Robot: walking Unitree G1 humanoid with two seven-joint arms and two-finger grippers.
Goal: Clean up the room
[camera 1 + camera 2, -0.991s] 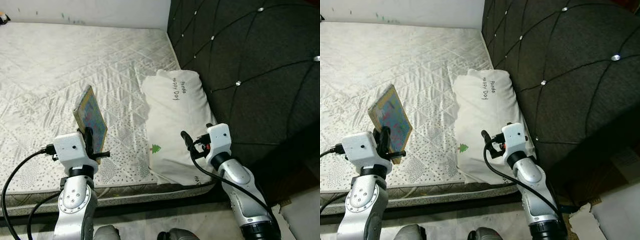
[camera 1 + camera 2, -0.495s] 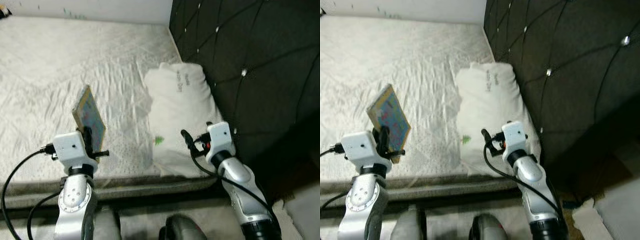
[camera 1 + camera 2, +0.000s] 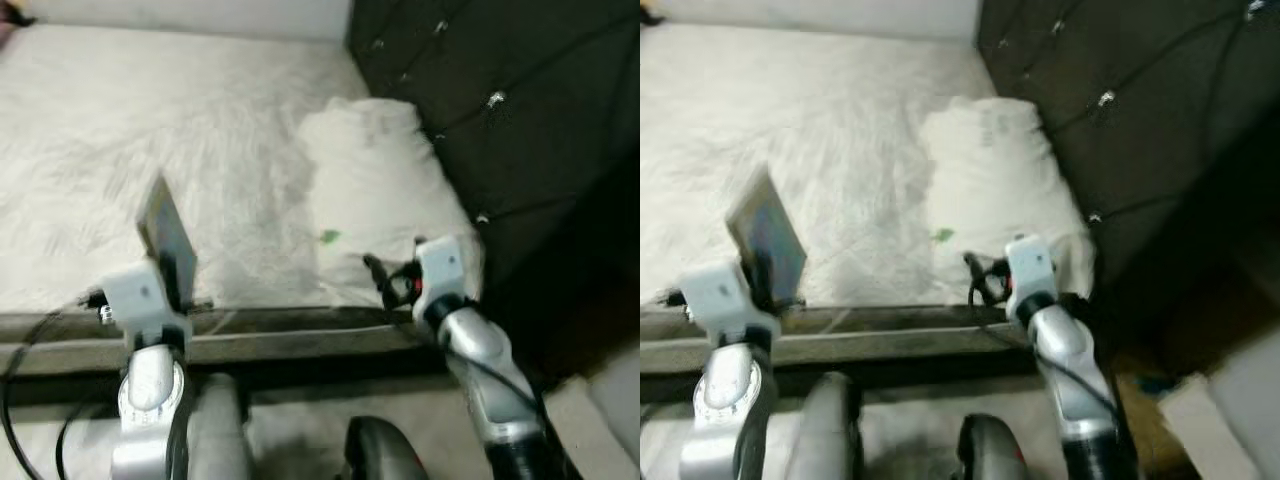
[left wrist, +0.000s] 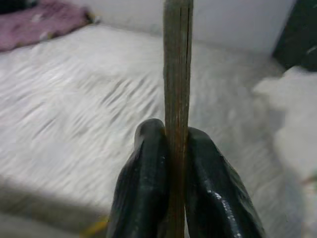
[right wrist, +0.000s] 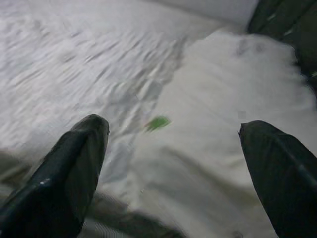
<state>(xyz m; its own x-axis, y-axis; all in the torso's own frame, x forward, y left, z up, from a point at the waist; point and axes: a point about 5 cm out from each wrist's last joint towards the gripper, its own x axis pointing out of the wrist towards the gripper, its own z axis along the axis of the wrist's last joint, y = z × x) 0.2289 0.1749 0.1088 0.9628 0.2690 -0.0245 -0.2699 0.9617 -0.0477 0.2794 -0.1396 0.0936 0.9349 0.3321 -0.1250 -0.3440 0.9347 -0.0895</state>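
Note:
My left gripper (image 3: 180,285) is shut on a thin, colourful book (image 3: 165,228), held upright over the near edge of the bed; in the left wrist view the book (image 4: 177,74) is seen edge-on, pinched between both black fingers (image 4: 143,183). My right gripper (image 3: 378,275) hangs open just before the near end of a white pillow (image 3: 385,190). The right wrist view has the pillow (image 5: 223,144), with a small green mark (image 5: 157,122), between the wide-apart fingers (image 5: 74,163). The pictures are blurred.
A white quilted mattress (image 3: 120,150) stretches ahead, its dark side edge (image 3: 290,335) running across below my grippers. A black tufted headboard (image 3: 500,90) rises on the right. A purple cloth (image 4: 39,20) lies at the bed's far end. My own body (image 3: 215,435) is below.
The whole view has slid and blurred: the bed and pillow sit farther up and the mattress edge is higher in the picture, so the camera has moved. Both grippers keep their states.

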